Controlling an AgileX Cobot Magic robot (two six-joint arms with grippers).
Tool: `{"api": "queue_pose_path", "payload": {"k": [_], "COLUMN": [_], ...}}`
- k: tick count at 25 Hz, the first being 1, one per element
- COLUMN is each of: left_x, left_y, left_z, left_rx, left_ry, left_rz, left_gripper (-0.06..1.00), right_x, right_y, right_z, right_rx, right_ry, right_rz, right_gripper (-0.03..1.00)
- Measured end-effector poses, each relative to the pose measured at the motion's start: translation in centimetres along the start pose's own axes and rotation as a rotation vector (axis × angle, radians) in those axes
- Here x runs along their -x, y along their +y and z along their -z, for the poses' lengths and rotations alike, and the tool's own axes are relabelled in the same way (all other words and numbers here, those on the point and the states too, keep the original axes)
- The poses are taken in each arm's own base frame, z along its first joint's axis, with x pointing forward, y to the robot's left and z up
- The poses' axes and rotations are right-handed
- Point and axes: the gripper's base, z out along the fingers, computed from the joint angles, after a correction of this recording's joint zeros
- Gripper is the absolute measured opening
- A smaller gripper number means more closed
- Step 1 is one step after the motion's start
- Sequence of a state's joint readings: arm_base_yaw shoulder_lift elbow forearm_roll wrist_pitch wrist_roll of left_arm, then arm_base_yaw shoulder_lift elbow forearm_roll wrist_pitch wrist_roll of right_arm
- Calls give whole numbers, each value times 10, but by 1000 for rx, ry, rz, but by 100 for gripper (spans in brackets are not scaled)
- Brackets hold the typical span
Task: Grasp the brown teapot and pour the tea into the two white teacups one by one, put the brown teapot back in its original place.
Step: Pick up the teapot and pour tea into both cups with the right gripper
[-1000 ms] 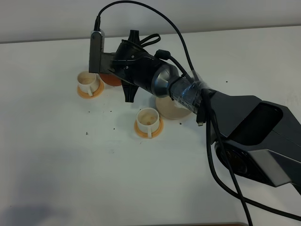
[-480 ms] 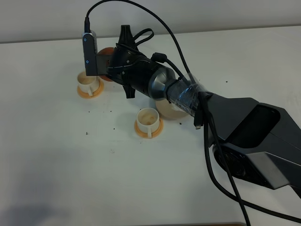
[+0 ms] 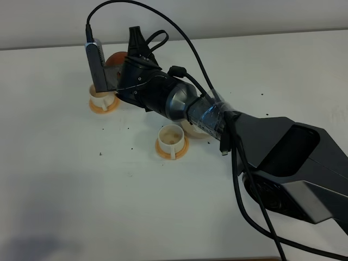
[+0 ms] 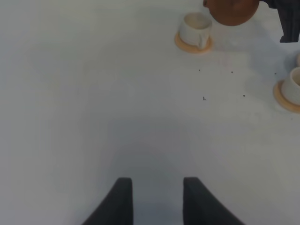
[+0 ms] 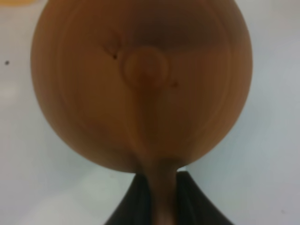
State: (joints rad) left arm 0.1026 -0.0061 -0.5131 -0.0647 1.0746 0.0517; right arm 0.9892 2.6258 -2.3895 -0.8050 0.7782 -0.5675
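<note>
The white table [image 3: 81, 190] spreads under everything. My right arm [image 3: 272, 147] reaches across it from the near right to the far left. There my right pincer [image 5: 159, 197] is pinched on the stubby handle of the brown teapot [image 3: 113, 58], which I hold in the air right by the far-left teacup [image 3: 101, 99], well apart from its round beige trivet [image 3: 191, 130], now half hidden under my arm. My left pincer [image 4: 159, 204] hangs over bare table at the near left, its fingers spread with nothing between them. The second teacup [image 3: 171, 137] stands nearer the middle, just beside the trivet. Each cup sits on a small orange-tan saucer [image 3: 163, 149]. Dark specks [image 3: 101, 154] dot the table.
</note>
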Motion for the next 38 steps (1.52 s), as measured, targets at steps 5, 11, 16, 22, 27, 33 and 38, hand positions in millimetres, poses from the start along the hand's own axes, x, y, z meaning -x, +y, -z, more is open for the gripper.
{"api": "queue_pose_path", "payload": {"k": [5, 11, 16, 22, 27, 33, 38], "left_x": [0, 0, 0, 0, 0, 0, 0], "left_y": [0, 0, 0, 0, 0, 0, 0], "left_z": [0, 0, 0, 0, 0, 0, 0], "left_rx": [0, 0, 0, 0, 0, 0, 0], "left_ry": [0, 0, 0, 0, 0, 0, 0], "left_rz": [0, 0, 0, 0, 0, 0, 0], "left_gripper": [27, 27, 27, 27, 27, 27, 27], "right_x": [1, 2, 3, 5, 4, 4, 6], "right_y": [-2, -4, -5, -6, -9, -11, -13], "right_z": [1, 1, 1, 1, 2, 2, 2], "right_rx": [-30, -48, -58, -80, -106, -129, -158], "right_ry": [2, -7, -15, -27, -20, -15, -32], "right_rz": [49, 87, 146, 183, 213, 238, 260], "right_gripper": [9, 9, 9, 9, 9, 9, 9]}}
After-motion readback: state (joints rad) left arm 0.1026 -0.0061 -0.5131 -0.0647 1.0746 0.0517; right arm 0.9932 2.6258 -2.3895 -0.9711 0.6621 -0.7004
